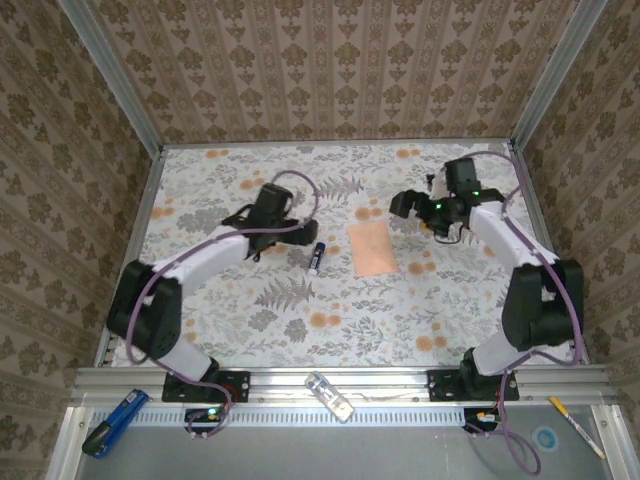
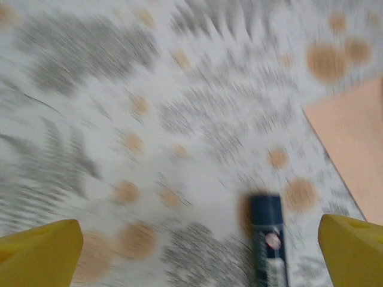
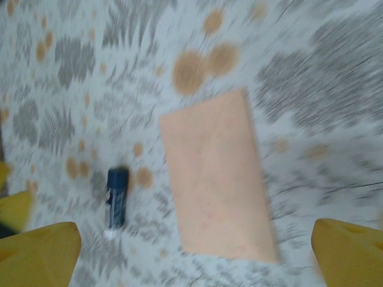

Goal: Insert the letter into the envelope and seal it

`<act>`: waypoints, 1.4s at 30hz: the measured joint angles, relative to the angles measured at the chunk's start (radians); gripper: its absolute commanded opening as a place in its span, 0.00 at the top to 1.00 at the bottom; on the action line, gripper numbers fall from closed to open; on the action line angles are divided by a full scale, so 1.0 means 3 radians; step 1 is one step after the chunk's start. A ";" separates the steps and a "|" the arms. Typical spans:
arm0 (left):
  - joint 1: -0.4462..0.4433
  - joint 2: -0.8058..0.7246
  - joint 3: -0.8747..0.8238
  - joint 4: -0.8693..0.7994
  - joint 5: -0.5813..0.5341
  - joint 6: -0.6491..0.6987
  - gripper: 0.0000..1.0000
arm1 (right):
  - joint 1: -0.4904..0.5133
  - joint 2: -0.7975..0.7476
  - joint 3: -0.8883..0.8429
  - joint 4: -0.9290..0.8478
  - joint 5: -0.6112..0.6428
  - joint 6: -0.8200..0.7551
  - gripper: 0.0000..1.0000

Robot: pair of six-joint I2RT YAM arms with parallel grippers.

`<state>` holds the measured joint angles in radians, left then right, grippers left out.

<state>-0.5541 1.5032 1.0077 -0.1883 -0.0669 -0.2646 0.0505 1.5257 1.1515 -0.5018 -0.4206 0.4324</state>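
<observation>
Overhead view of a table covered with a floral tablecloth (image 1: 250, 300), with two robot arms reaching in from the near edge. The envelope (image 1: 372, 250), a salmon-pink rectangle, lies flat near the middle of the table, its long sides running away from the arms.

The left gripper (image 1: 298, 233) hovers to the envelope's left and is not touching it. A dark blue glue stick (image 1: 317, 258) lies on the cloth just beside this gripper, between it and the envelope. The right gripper (image 1: 403, 205) hangs off the envelope's far right corner, near it but apart.

Blurred view from the left wrist: the gripper's yellow fingers (image 2: 42, 254) sit at the bottom corners, spread wide with the glue stick on the cloth between them, not gripped. The glue stick lies close to the right finger. A corner of the envelope enters from the right edge.

Blurred view from the right wrist: these yellow fingers (image 3: 39, 254) are likewise spread wide and hold nothing. The envelope lies on the cloth between them, nearer the right finger, with the glue stick to its left. Faint diagonal creases cross the envelope's face. The blur hides whether the flap is stuck down.
</observation>
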 measured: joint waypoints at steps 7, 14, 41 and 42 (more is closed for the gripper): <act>0.0599 -0.0607 -0.0666 0.0871 -0.0557 0.0584 0.00 | -0.0164 -0.0395 -0.0430 0.0487 0.1049 -0.0228 0.00; 0.1311 -0.0754 -0.1221 0.1411 -0.0404 0.0802 0.00 | -0.0209 -0.0601 -0.1372 0.1401 0.1729 -0.0605 0.00; 0.1904 0.0192 -0.2135 0.3693 0.0589 0.1035 0.00 | -0.0172 0.0005 -0.2502 0.4278 0.1598 -0.1125 0.00; 0.1904 0.0192 -0.2134 0.3690 0.0589 0.1036 0.00 | -0.0175 0.0005 -0.2510 0.4302 0.1600 -0.1138 0.00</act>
<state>0.0170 1.5608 0.3676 0.9188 0.1097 0.0463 -0.0021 1.5272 0.3985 0.7887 0.0593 0.0910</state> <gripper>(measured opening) 0.997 0.999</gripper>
